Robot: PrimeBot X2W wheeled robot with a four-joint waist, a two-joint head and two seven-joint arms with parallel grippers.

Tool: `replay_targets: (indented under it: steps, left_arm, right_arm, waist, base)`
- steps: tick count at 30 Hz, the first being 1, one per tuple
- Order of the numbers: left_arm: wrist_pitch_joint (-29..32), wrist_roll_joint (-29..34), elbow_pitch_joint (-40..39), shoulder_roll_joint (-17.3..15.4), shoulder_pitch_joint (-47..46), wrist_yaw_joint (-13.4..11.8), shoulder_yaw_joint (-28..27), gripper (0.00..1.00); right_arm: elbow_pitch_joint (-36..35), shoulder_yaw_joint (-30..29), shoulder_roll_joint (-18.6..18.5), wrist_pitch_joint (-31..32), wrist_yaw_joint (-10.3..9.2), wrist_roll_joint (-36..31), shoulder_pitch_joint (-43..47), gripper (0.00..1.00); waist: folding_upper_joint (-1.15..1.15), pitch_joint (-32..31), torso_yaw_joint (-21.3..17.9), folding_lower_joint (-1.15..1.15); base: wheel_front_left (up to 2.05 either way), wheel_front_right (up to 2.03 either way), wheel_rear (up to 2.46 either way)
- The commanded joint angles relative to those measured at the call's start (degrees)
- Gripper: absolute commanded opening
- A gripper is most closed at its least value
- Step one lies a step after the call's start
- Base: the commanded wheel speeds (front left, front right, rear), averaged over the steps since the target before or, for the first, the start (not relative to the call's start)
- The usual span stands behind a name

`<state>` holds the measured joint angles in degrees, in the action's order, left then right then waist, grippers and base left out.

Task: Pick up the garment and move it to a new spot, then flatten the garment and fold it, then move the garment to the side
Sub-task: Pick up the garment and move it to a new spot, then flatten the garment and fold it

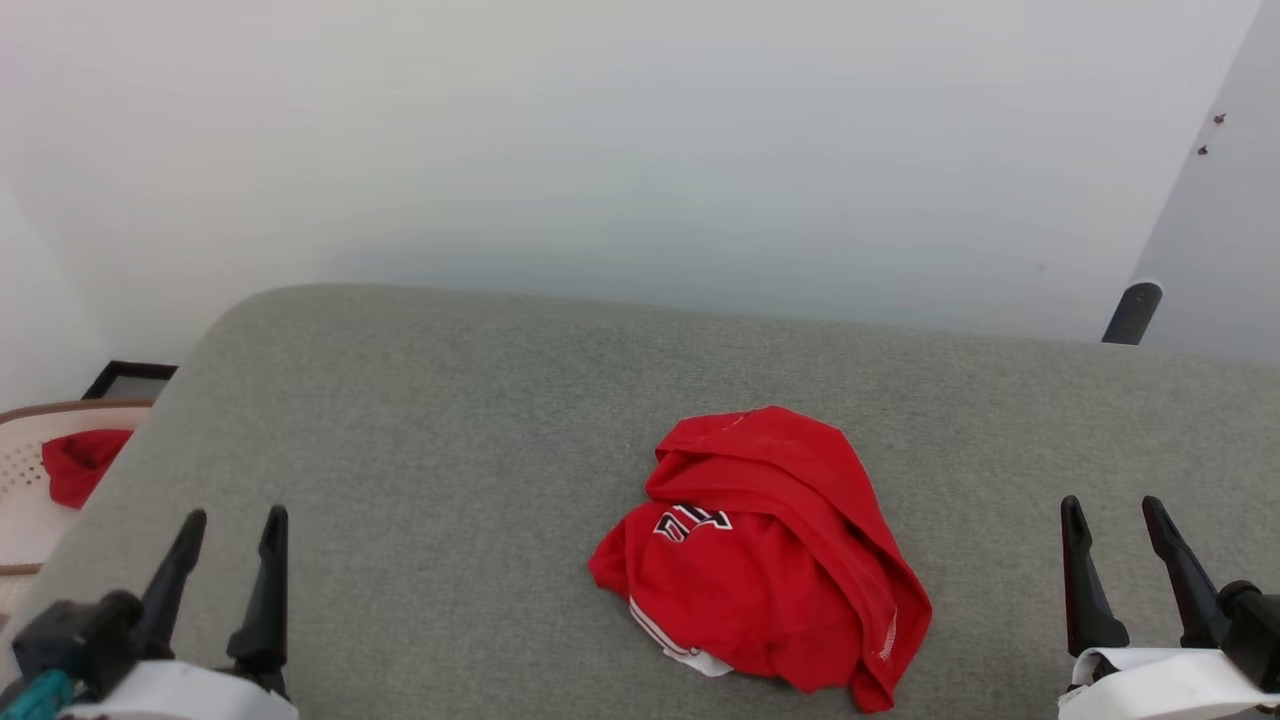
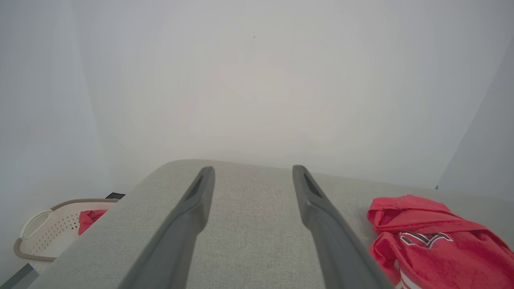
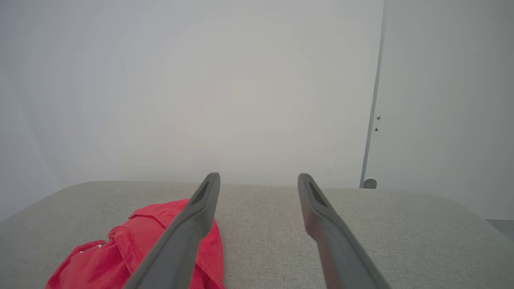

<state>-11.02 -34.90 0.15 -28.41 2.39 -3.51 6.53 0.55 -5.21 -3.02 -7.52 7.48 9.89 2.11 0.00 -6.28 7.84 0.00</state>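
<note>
The garment (image 1: 765,555) is a bright red shirt crumpled in a heap on the grey fabric surface (image 1: 450,450), a little right of centre, with a white striped edge peeking out at its near side. My left gripper (image 1: 232,522) hovers open at the lower left, far from the heap. At the lower right my right gripper (image 1: 1112,508) is open too, apart from the cloth. The left wrist view has the garment (image 2: 433,245) to the right of my left gripper (image 2: 253,170). In the right wrist view the garment (image 3: 120,257) lies left of my right gripper (image 3: 259,177), partly behind one finger.
A cream perforated basket (image 1: 20,480) with a small red cloth bundle (image 1: 80,462) sits on the floor off the surface's left edge, and the basket (image 2: 44,230) also shows in the left wrist view. A white wall rises behind. A dark post (image 1: 1132,312) stands at the back right.
</note>
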Motion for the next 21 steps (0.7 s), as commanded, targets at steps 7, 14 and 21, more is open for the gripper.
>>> replay_targets:
  steps: [7,14,21]
  left_arm:
    - [-2.1,0.0,1.8,0.0,2.3,2.3,0.2,1.0]
    - [-2.3,-0.2,2.0,0.0,2.0,2.5,0.3,1.0]
    - [-1.6,-0.3,1.6,-0.2,1.7,2.0,0.6,1.0]
  right_arm:
    - [0.2,0.3,0.1,0.0,0.02,0.5,1.0,1.0]
    - [0.0,0.5,0.1,0.2,0.02,0.3,1.1,1.0]
    - [-0.2,0.9,0.1,0.4,0.02,0.2,1.1,1.0]
  waist:
    - [0.0,0.2,0.9,0.0]
    - [0.0,0.4,1.1,0.0]
    - [0.0,0.7,1.2,0.0]
  base:
    - [0.0,0.0,0.0]
    - [0.0,0.0,0.0]
    - [0.0,0.0,0.0]
